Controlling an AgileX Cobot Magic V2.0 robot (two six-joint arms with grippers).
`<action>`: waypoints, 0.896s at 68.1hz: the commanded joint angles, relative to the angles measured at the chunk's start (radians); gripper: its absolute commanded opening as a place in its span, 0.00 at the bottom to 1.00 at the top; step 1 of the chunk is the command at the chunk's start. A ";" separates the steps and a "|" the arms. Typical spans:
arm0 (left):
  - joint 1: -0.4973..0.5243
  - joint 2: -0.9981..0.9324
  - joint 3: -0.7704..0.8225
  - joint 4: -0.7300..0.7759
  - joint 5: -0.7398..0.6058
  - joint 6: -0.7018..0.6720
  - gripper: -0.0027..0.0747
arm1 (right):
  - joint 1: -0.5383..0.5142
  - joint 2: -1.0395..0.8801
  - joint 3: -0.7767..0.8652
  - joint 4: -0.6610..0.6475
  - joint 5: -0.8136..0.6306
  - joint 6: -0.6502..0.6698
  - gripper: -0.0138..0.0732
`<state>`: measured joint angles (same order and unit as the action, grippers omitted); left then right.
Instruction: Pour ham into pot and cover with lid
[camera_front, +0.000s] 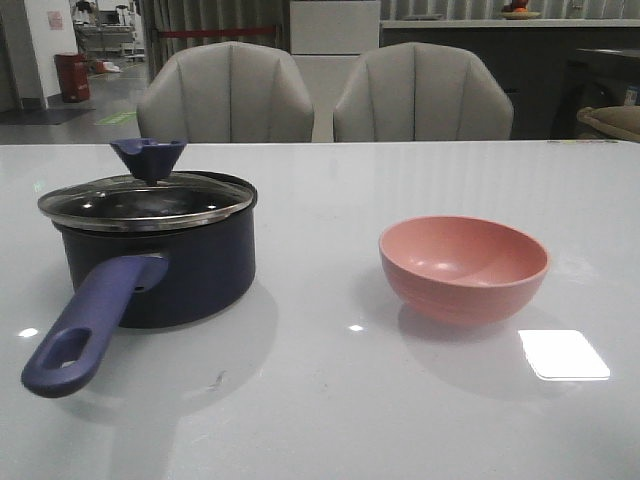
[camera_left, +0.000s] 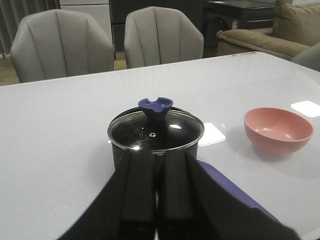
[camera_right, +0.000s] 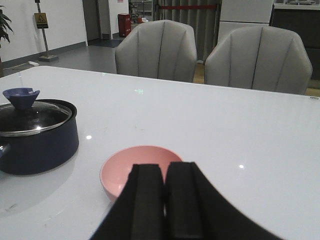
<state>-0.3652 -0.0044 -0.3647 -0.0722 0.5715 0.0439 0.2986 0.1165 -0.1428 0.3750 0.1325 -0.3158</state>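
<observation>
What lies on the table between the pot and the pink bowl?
Nothing: the front view shows bare white table between the pot and the pink bowl.

Pot: interior hidden under the lid; glass reflects glare, contents cannot be told. Ham: not visible in any view.
Pot handle: in the left wrist view mostly covered by the left hand; in the right wrist view cut off by the frame edge.
Pink bowl: near side hidden behind the right hand in the right wrist view.
Both hands: fingers run out of frame, lower parts cut off.
Bench: edges cropped in the front view.
</observation>
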 joint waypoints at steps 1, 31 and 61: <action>-0.006 0.021 -0.027 -0.010 -0.087 -0.001 0.18 | 0.000 0.011 -0.025 0.001 -0.081 -0.010 0.34; 0.238 0.023 0.281 0.058 -0.541 -0.001 0.18 | 0.000 0.011 -0.025 0.001 -0.081 -0.010 0.34; 0.327 -0.020 0.389 0.047 -0.700 -0.109 0.18 | 0.000 0.011 -0.025 0.001 -0.081 -0.010 0.34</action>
<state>-0.0392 -0.0049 0.0052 -0.0317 -0.0450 -0.0147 0.2986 0.1165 -0.1428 0.3750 0.1325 -0.3158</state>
